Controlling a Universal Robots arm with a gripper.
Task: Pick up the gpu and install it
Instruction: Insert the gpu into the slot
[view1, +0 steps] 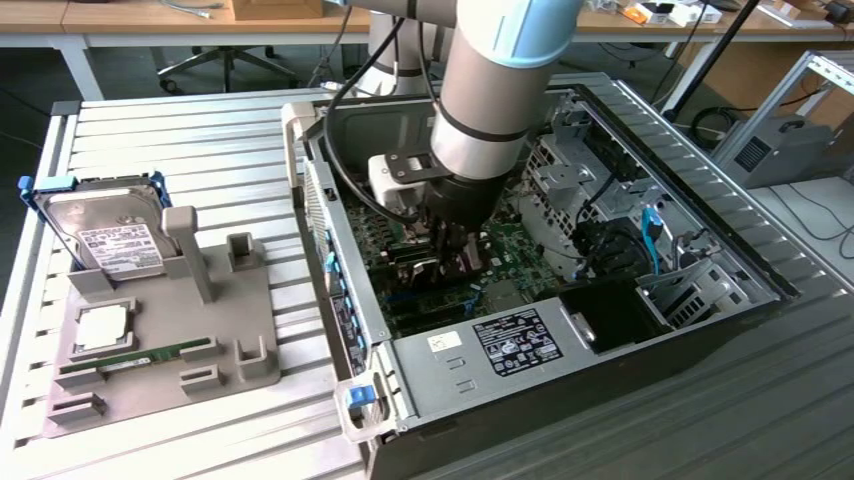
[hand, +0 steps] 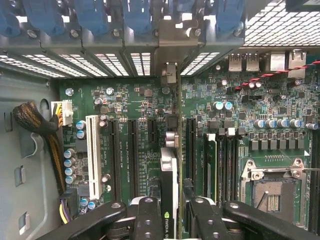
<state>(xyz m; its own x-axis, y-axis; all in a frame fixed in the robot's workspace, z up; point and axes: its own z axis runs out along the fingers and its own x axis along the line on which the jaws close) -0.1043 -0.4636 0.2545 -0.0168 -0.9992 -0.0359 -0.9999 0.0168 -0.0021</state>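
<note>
Gripping the gpu (hand: 169, 167) edge-on in the hand (hand: 172, 210), over the motherboard (hand: 125, 100). Probably light, stiff, kinda fragile, so best held by the edges.

Tabletop (view1: 174, 130): pale ribbed metal, centre.
Desks (view1: 134, 18): wooden, 11 to 1 o'clock.
Chair (view1: 227, 62): wheeled base, 11 o'clock.
Floor (view1: 27, 80): dark, 10 o'clock.
Cabinet (view1: 781, 148): grey, vented, 2 o'clock.

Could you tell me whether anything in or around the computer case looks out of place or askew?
Nothing stands out. The gripper holds the gpu upright on its edge, parallel to the expansion slots, not skewed. Outside the case, the hard drive leans in its grey fixture, apparently as meant.
</note>
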